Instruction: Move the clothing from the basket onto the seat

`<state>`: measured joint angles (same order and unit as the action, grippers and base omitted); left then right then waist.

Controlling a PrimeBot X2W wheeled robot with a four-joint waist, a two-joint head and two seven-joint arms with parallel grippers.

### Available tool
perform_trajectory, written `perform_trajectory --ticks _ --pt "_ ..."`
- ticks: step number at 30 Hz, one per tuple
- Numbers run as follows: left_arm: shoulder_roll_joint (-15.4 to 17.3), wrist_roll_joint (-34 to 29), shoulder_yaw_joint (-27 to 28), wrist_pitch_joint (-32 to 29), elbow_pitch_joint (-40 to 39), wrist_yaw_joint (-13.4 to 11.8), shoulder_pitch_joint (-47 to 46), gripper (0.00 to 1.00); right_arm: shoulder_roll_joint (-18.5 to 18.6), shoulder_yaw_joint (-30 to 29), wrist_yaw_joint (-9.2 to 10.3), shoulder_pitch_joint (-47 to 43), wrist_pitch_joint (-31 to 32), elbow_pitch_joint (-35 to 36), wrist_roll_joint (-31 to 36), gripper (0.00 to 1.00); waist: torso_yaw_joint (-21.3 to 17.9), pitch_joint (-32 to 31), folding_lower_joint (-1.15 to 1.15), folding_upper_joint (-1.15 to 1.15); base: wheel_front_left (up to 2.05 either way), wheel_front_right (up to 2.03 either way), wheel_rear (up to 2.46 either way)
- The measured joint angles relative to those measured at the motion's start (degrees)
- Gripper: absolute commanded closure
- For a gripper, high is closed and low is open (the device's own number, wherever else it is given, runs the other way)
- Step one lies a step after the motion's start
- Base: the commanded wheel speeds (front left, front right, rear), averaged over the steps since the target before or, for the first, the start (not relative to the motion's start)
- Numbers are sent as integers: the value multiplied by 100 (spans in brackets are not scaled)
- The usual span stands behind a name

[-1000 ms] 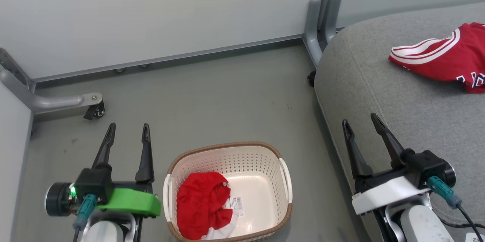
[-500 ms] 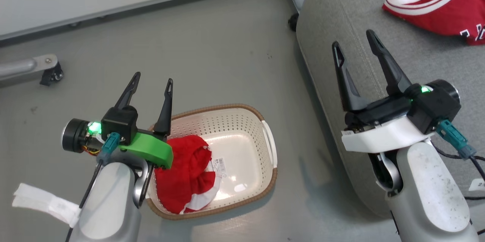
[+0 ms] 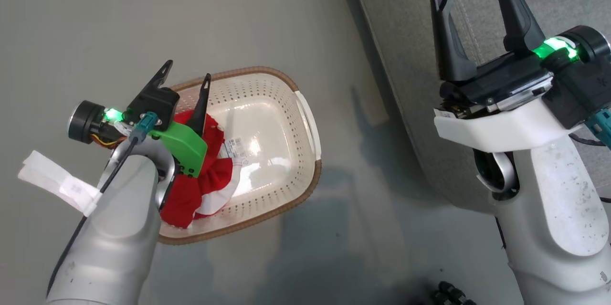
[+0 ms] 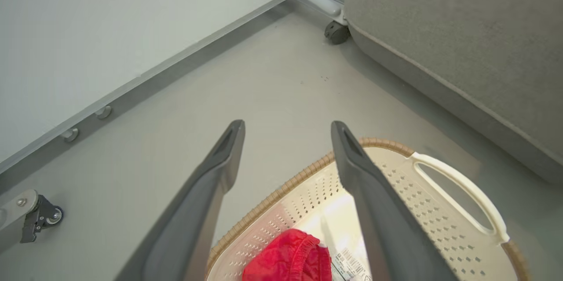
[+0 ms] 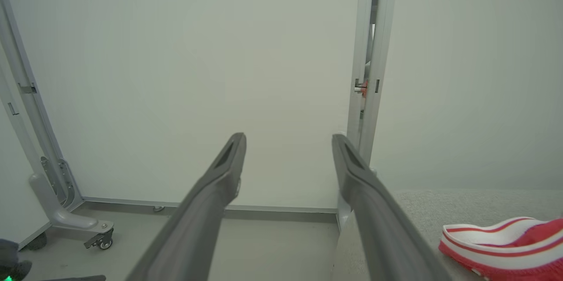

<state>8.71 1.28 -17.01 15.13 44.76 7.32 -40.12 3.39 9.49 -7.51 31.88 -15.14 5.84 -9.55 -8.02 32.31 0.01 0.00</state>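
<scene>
head and wrist views. the left gripper (image 3: 187,70), fingers spread wide and holding nothing, hangs over the left end of the basket (image 3: 267,72). it is directly above the red shorts (image 3: 210,178), which lie bunched there beside a paper label (image 3: 236,148). the right gripper (image 5: 288,138), equally wide and empty, stands over the edge of the seat (image 3: 405,33), where the red jersey (image 5: 506,241) already lies. likely faults: a fingertip could catch the perforated wall or the woven-look rim and drag the light basket across the smooth floor (image 3: 286,9). a pinch on one loose fold could let the slick knit slip free. materials: rigid cream plastic, rounded-rectangular; soft crumpled fabric with white trim; grey upholstered cushion with rounded edges and a stitched seam.
</scene>
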Motion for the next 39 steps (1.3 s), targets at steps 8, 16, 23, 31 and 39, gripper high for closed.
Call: perform_trajectory --ticks 8,16,23,31,39 --pt "219 -204 -360 0 1143 5 -608 0 -14 42 0 291 1 178 -8 0 -277 867 0 0 0 0 0" --pt "420 -492 -658 -130 2164 -34 -1253 0 -30 83 0 444 1 348 -27 0 -518 1594 1 0 0 0 0" --pt "660 -770 -947 -578 2654 -180 -1688 0 -38 77 0 511 1 519 -58 0 -692 2128 1 0 0 0 0" --pt "786 -1000 -1259 -1031 2807 -305 -1978 0 -47 29 0 506 1 665 -64 0 -792 2568 0 0 0 0 0" --pt "611 -1125 -1471 -1671 2869 -476 -2120 0 -53 -94 0 367 1 759 1 0 -749 2811 0 0 0 0 0"
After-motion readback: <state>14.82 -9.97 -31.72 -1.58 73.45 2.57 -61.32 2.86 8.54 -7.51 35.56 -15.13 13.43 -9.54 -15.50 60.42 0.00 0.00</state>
